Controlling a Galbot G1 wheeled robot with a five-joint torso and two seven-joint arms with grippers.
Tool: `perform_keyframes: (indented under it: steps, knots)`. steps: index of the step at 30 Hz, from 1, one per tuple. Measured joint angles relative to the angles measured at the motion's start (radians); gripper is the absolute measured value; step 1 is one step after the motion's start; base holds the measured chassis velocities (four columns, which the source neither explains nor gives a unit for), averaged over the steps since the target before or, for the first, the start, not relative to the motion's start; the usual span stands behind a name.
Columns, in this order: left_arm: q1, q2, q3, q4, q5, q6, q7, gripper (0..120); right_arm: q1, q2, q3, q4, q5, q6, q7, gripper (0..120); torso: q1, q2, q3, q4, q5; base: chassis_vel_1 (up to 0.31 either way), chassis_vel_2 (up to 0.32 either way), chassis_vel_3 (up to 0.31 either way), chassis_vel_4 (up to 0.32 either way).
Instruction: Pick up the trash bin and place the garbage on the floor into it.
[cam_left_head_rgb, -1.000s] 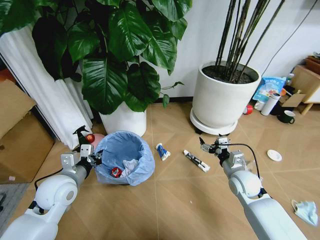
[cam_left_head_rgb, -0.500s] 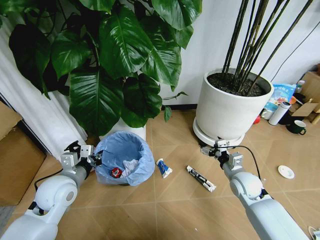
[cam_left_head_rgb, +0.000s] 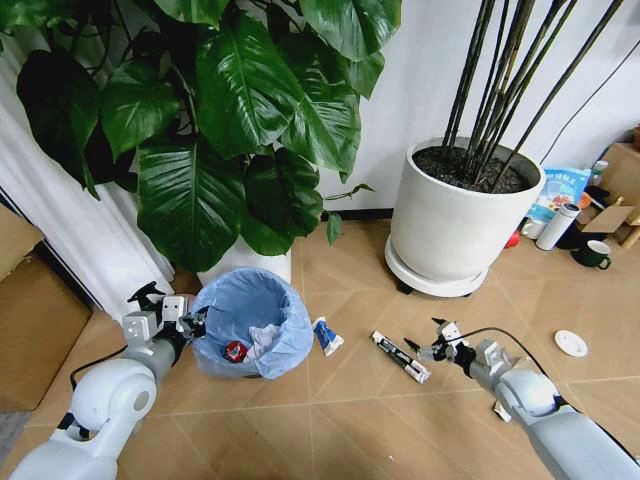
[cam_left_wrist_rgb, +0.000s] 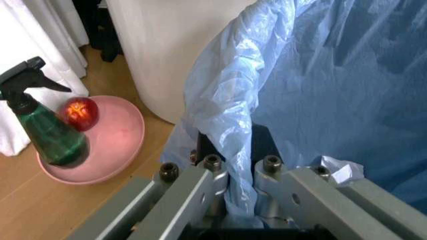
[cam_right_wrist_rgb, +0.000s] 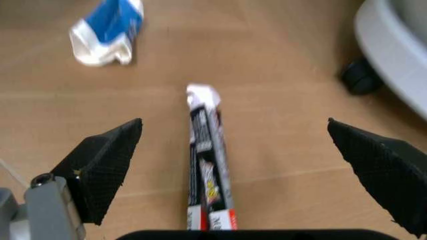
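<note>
The trash bin (cam_left_head_rgb: 250, 318), lined with a crinkly light-blue bag, stands on the wooden floor (cam_left_head_rgb: 350, 420) with a red can and white paper inside it. My left gripper (cam_left_head_rgb: 188, 322) is shut on its rim; in the left wrist view the fingers (cam_left_wrist_rgb: 213, 175) pinch the bag's folded edge (cam_left_wrist_rgb: 227, 100). My right gripper (cam_left_head_rgb: 423, 337) hangs open low over the floor at the end of a long black-and-white wrapper (cam_left_head_rgb: 399, 356). In the right wrist view that wrapper (cam_right_wrist_rgb: 207, 170) lies between the spread fingertips (cam_right_wrist_rgb: 107, 160). A blue-and-white wrapper (cam_left_head_rgb: 326, 335) (cam_right_wrist_rgb: 107, 30) lies near the bin.
A big white pot (cam_left_head_rgb: 455, 220) on a wheeled base (cam_right_wrist_rgb: 393, 55) stands just behind the right gripper. A leafy plant's pot (cam_left_head_rgb: 245, 255) is behind the bin. A pink plate (cam_left_wrist_rgb: 113, 145) with a spray bottle sits by it. A white disc (cam_left_head_rgb: 571, 343) lies at the right.
The right gripper has dropped from near the big pot's base to just above the floor beside the long wrapper. The left gripper keeps its hold on the bin's rim.
</note>
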Motion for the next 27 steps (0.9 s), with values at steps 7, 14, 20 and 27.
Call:
perform_keyframes:
  steps: [7, 14, 20, 27]
  knots:
    - [0.01, -0.004, -0.006, -0.003, 0.003, -0.002, 0.001, 0, 0.059, 0.048, -0.035, -0.158, -0.021, 0.011, -0.003, 100, 0.0, 0.0, 0.0, -0.0001, -0.0003, 0.0, 0.0, 0.0, 0.0]
    - [0.006, -0.008, -0.002, 0.001, 0.007, -0.006, 0.002, 0, 0.095, 0.087, -0.032, -0.271, -0.039, 0.035, -0.027, 100, 0.0, 0.0, 0.0, -0.0001, -0.0002, 0.0, 0.0, 0.0, 0.0]
    - [0.0, -0.013, 0.009, 0.01, 0.015, -0.009, 0.002, 0, 0.123, 0.123, -0.018, -0.342, -0.052, 0.062, -0.047, 99, 0.0, 0.0, 0.0, -0.0002, -0.0003, 0.0, 0.0, 0.0, 0.0]
    - [-0.003, -0.014, 0.013, 0.014, 0.018, -0.01, 0.001, 0, 0.15, 0.174, -0.006, -0.419, -0.074, 0.087, -0.058, 82, 0.0, 0.0, 0.0, -0.0001, 0.0001, 0.0, 0.0, 0.0, 0.0]
